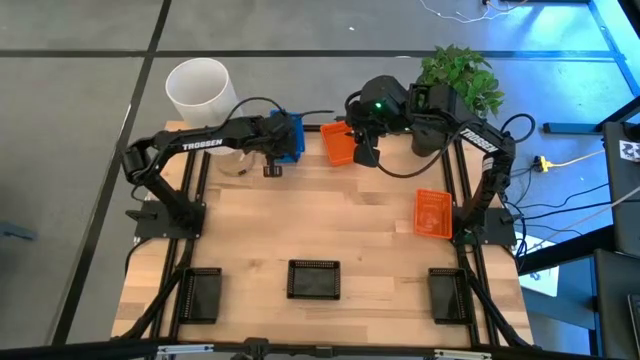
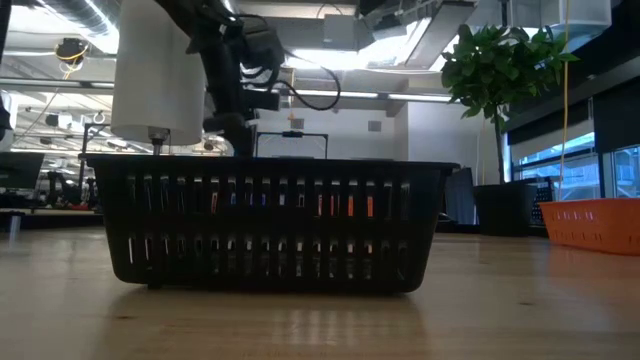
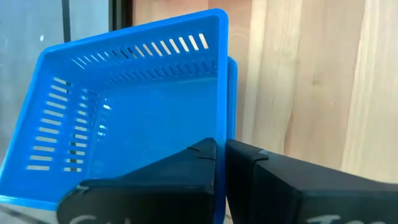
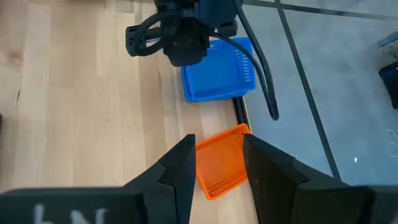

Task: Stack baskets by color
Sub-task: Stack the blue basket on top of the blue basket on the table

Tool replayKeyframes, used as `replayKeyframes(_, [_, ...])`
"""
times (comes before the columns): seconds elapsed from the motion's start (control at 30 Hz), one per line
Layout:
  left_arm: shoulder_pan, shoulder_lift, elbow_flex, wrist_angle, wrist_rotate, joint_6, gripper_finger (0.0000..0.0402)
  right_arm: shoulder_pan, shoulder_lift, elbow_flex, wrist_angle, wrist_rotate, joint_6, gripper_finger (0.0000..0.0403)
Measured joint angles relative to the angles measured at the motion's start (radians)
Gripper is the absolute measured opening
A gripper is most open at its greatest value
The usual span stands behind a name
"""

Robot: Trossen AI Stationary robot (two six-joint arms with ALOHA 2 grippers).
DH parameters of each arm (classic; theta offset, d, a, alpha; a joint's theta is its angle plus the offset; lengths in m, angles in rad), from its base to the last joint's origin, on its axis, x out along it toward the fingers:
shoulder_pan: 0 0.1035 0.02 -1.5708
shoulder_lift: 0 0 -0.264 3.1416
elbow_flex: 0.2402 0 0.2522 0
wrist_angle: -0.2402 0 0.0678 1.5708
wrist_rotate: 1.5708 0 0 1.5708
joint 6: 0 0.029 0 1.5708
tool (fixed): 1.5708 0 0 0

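The orange basket (image 4: 222, 163) sits straight below your right gripper (image 4: 219, 163), at 12 o'clock between its spread fingers, long axis running 12-to-6.

I see a blue basket (image 1: 288, 136) with slotted mesh walls beside the white cylinder (image 1: 198, 90). Next to the blue basket there is an orange basket (image 1: 338, 143), and a second orange basket (image 1: 431, 213) lies further from the cylinder. Three black baskets (image 1: 314, 279) stand far from the cylinder on the light wooden table (image 1: 330, 220). The plant (image 1: 460, 75) is green
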Motion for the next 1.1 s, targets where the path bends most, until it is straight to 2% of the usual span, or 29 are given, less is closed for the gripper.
replayKeyframes(0.33, [0.028, 0.002, 0.000, -0.006, 0.035, 0.043, 0.0000, 0.000, 0.000, 0.000, 0.002, 0.000, -0.002, 0.0133])
replayKeyframes(0.5, [0.044, 0.002, 0.000, -0.005, 0.123, 0.039, 0.0001, -0.001, 0.000, 0.000, 0.002, 0.000, -0.002, 0.0133])
replayKeyframes(0.87, [0.044, 0.002, 0.000, 0.001, 0.122, 0.040, 0.0039, -0.001, 0.000, 0.000, 0.004, 0.000, -0.002, 0.0133])
replayKeyframes(1.0, [0.043, 0.002, 0.000, 0.001, 0.062, 0.008, 0.0022, -0.001, 0.000, 0.000, 0.004, 0.000, -0.003, 0.0133])
replayKeyframes(1.1, [0.044, 0.002, 0.000, 0.001, 0.067, 0.038, 0.0004, -0.001, 0.000, 0.000, 0.005, 0.000, -0.003, 0.0133])
